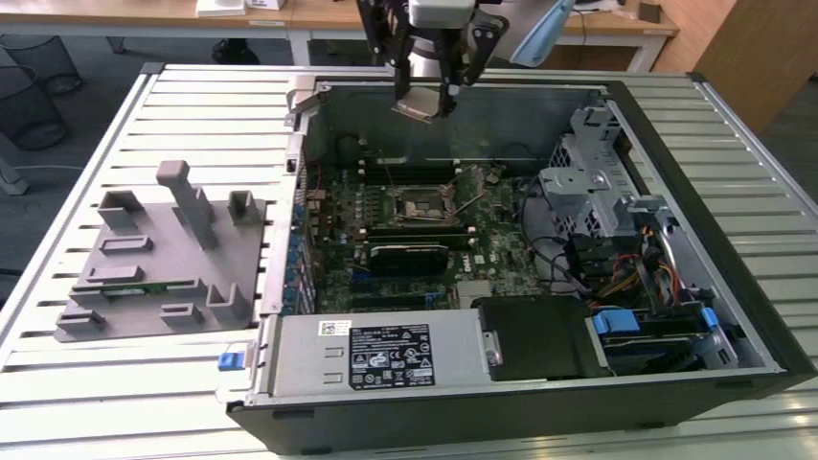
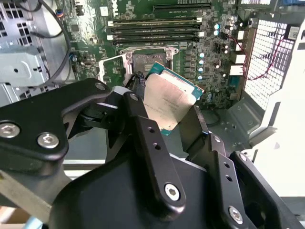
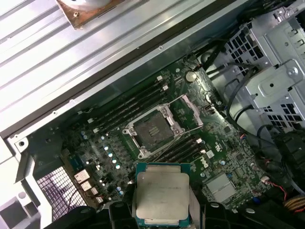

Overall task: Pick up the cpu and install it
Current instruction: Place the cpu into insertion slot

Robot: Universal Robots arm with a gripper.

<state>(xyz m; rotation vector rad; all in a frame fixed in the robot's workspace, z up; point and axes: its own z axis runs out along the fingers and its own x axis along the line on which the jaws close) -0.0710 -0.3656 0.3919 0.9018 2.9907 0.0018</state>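
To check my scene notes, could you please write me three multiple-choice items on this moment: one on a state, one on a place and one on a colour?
1. The socket is: A) empty, its frame open; B) holding a chip; C) covered by a cooler.
2. The cpu is: A) in the socket; B) in the gripper, above the open case; C) on the floor.
3. The motherboard is: A) red; B) green; C) white.

Key: 1 A, no chip lies in its open frame. 2 B, the gripper clamps its edges in both wrist views. 3 B, the board around the socket is green.
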